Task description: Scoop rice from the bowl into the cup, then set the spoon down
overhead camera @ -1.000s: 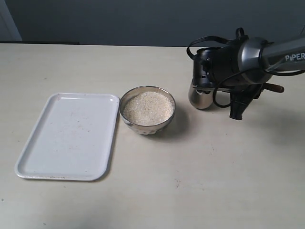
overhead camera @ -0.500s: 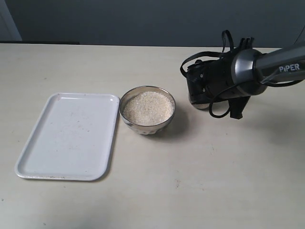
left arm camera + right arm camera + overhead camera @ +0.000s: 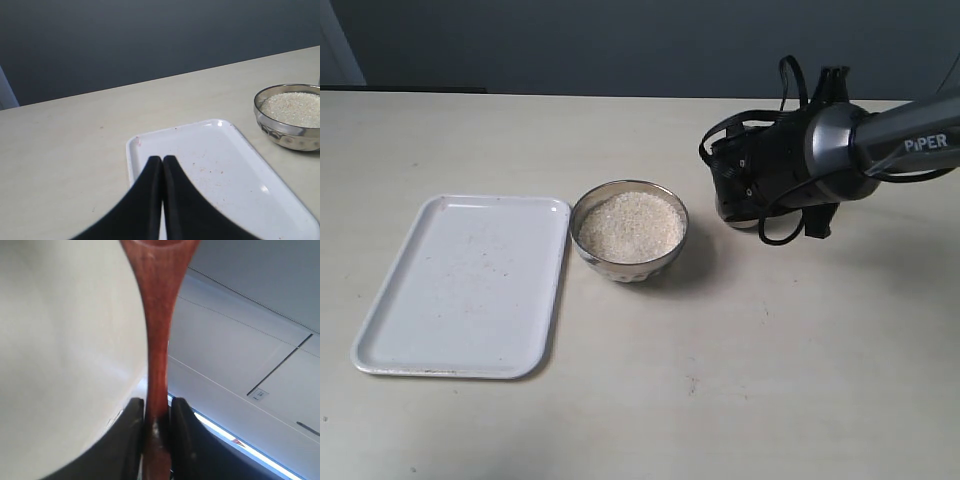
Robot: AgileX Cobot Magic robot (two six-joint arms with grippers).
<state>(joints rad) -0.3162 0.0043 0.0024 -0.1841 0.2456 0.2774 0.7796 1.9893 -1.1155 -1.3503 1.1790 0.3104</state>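
Observation:
The steel bowl point(image 3: 628, 262) stands mid-table, heaped with white rice point(image 3: 631, 225); the left wrist view also shows the bowl point(image 3: 285, 137) and the rice point(image 3: 295, 106). My right arm's wrist point(image 3: 790, 165) hangs to the right of the bowl, over the cup. Only a shiny sliver of the cup point(image 3: 738, 219) shows beneath it. In the right wrist view my right gripper point(image 3: 157, 407) is shut on the handle of the reddish-brown spoon point(image 3: 159, 315). The scoop is cut off at the frame edge, and ceiling fills the background. My left gripper point(image 3: 162, 160) is shut and empty.
A white rectangular tray point(image 3: 465, 285) lies left of the bowl, nearly touching it. In the left wrist view the tray point(image 3: 225, 165) lies below the shut left fingers. Black cables loop around the right wrist. Bare beige table stretches in front.
The right wrist has rolled and shifted left over the cup, which was plainly visible a second ago. The spoon handle's end has left the exterior view. Bowl and tray are unmoved.

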